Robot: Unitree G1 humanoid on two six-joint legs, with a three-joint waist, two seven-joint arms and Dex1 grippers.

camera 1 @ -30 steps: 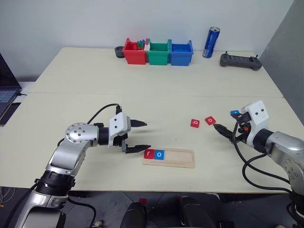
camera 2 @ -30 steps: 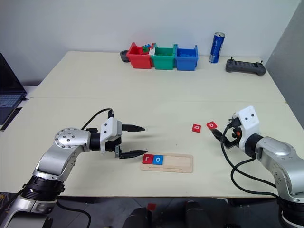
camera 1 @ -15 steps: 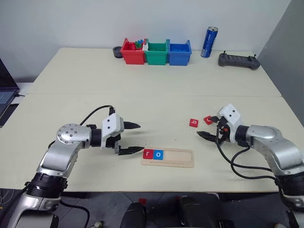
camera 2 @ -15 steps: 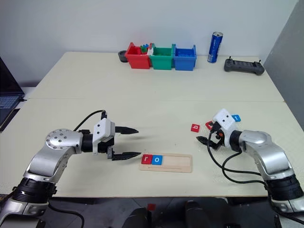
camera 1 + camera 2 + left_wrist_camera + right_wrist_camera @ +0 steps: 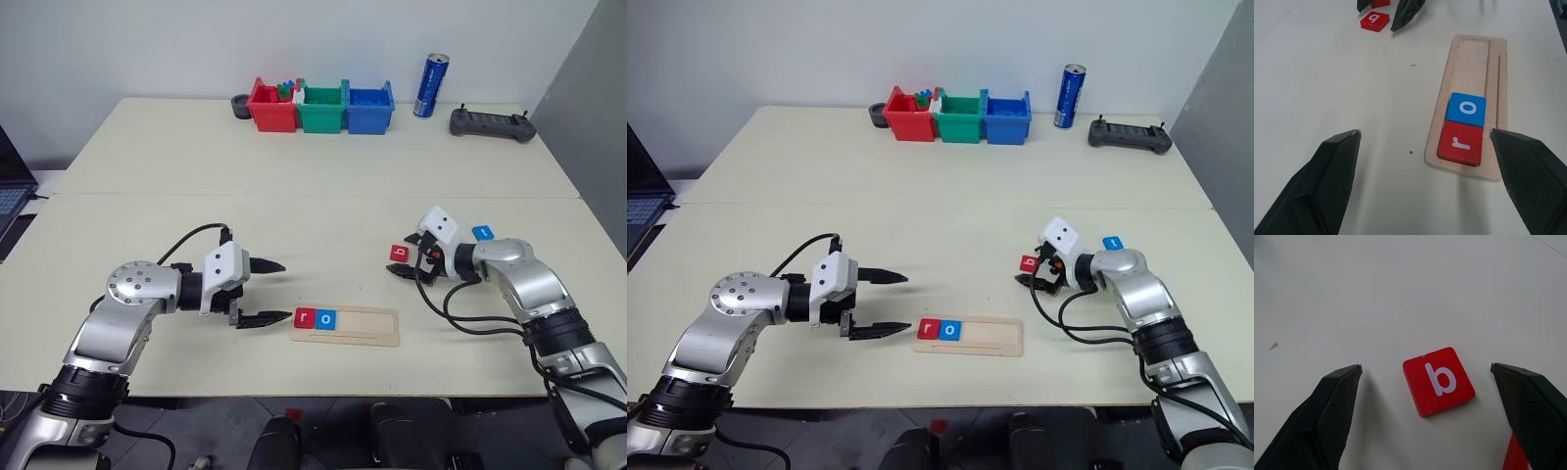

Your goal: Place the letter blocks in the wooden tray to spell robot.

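Note:
The wooden tray (image 5: pixel 367 326) lies near the table's front edge, with a red "r" block (image 5: pixel 305 316) and a blue "o" block (image 5: pixel 326 318) side by side at its left end. A red "b" block (image 5: pixel 400 253) lies on the table to the tray's far right. My right gripper (image 5: pixel 1425 366) is open, its fingers standing on either side of the "b" without touching it. A sliver of another red block (image 5: pixel 1513 456) shows beside it, and a blue block (image 5: pixel 482 233) lies further right. My left gripper (image 5: pixel 287 291) hangs open and empty just left of the tray.
Red (image 5: pixel 274 106), green (image 5: pixel 324 108) and blue (image 5: pixel 370 108) plastic bins stand in a row at the back, with a blue can (image 5: pixel 432 86) and a black controller (image 5: pixel 494 124) to their right. A laptop (image 5: pixel 10 191) sits at the far left edge.
My right gripper has swung in leftward and lower, from right of the loose blocks to astride the "b" block. The left gripper stayed open beside the tray.

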